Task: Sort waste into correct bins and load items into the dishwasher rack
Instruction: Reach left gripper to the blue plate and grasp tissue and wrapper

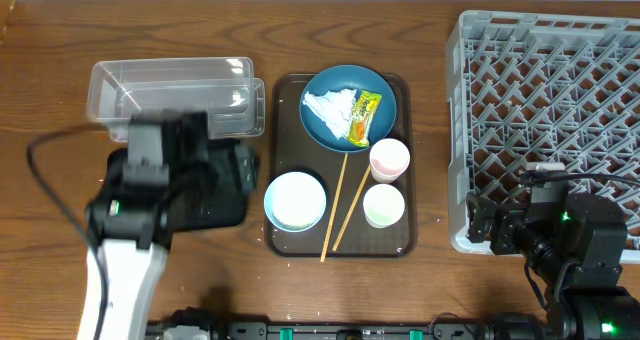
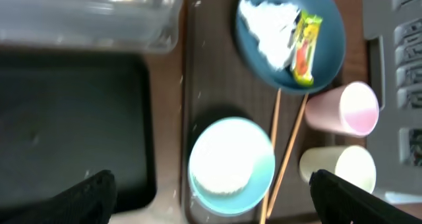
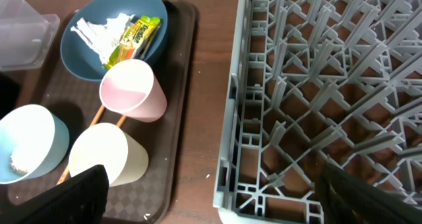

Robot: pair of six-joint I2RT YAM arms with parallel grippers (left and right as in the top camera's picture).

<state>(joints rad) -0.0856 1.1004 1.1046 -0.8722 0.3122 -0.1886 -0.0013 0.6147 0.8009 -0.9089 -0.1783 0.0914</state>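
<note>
Overhead: the plate (image 1: 335, 83) sits at the top of the brown tray (image 1: 283, 90), centre frame. The tissue (image 1: 328, 108) is on its left half and the wrapper (image 1: 364, 116) on its right, and the wrapper's long axis runs from top right to bottom left. Below them are the bowl (image 1: 295, 200), pink cup (image 1: 389, 159) and pale cup (image 1: 384, 204). The chopsticks (image 1: 340, 205) slant from the plate's lower edge down-left to the tray's bottom rim. The tub (image 1: 170, 85) and black tray (image 1: 228, 208) lie left of the brown tray, and the rack (image 1: 550, 80) fills the right. Your left arm (image 1: 150, 195) hangs over the black tray. Your right arm (image 1: 560, 235) sits at lower right, by the rack's corner.

Left wrist: your left tool (image 2: 217, 201) is spread wide, with a fingertip in each bottom corner and nothing between them. The plate is at upper right, so the tissue lies up and right of the tool, and both bins are at left.

Right wrist: your right tool (image 3: 227, 197) is also spread and empty, with the rack straight ahead and the cups at left. A few white grains, probably rice, show in the bowl at lower left.

The waste probably falls to your left arm, which is nearer both the plate and the bins.
</note>
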